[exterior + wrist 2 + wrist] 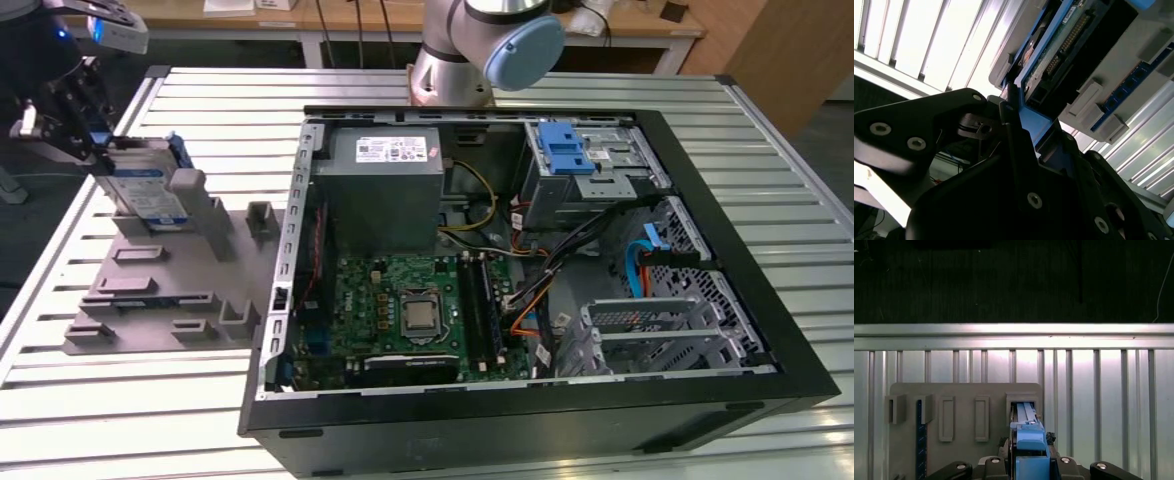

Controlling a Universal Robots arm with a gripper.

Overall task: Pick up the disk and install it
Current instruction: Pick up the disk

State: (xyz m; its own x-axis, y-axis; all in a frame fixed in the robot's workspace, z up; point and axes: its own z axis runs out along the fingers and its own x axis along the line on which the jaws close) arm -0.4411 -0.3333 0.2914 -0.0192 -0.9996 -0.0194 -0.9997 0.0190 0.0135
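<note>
The gripper [1030, 462] pinches the disk [146, 193] between its fingers [1013, 135], on the blue rails [1029, 442]. The disk looks stiff, a bit heavy and breakable, so rails suit best.

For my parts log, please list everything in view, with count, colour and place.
disk: one, silver with blue rails, standing in the grey fixture, exterior view's left
fixture: one, grey, on the table beside the case
computer case: one, black, open, mid-table
power supply: one, grey, inside the case
motherboard: one, green, inside the case
drive cage: one, silver with blue latch, inside the case
table: one, silver, slatted
arm: one, grey and blue, beyond the case
gripper: one, black, closed on the disk
</note>
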